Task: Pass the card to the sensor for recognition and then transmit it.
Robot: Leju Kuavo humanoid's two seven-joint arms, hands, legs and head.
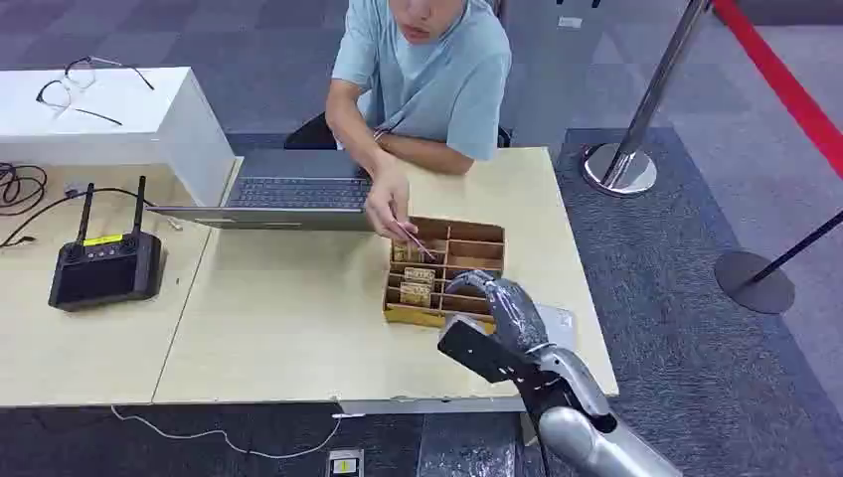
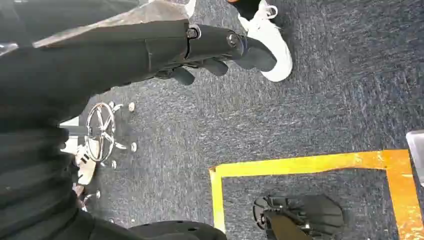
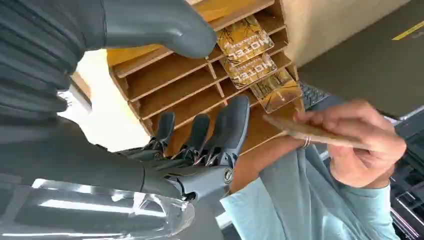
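Note:
A wooden slotted box (image 1: 475,250) stands on the table's right part, with several patterned hotel cards (image 1: 418,283) in its left slots. My right hand (image 1: 502,306) hovers over the box's near right corner, fingers spread and holding nothing. In the right wrist view its thumb (image 3: 160,25) and dark fingers (image 3: 220,130) frame the box (image 3: 170,85) and the cards (image 3: 245,40). A person's hand (image 1: 390,209) holds another card (image 1: 416,241) at the box, seen close as the hand (image 3: 360,145) and the card (image 3: 310,131). My left hand (image 2: 210,50) hangs over the floor, holding nothing.
A laptop (image 1: 298,194) lies behind the box in front of the seated person. A black handheld controller (image 1: 104,268) sits on the left table, a white block with glasses (image 1: 89,84) behind it. A pale flat pad (image 1: 562,323) lies under my right hand. Stanchion bases (image 1: 618,169) stand on the right.

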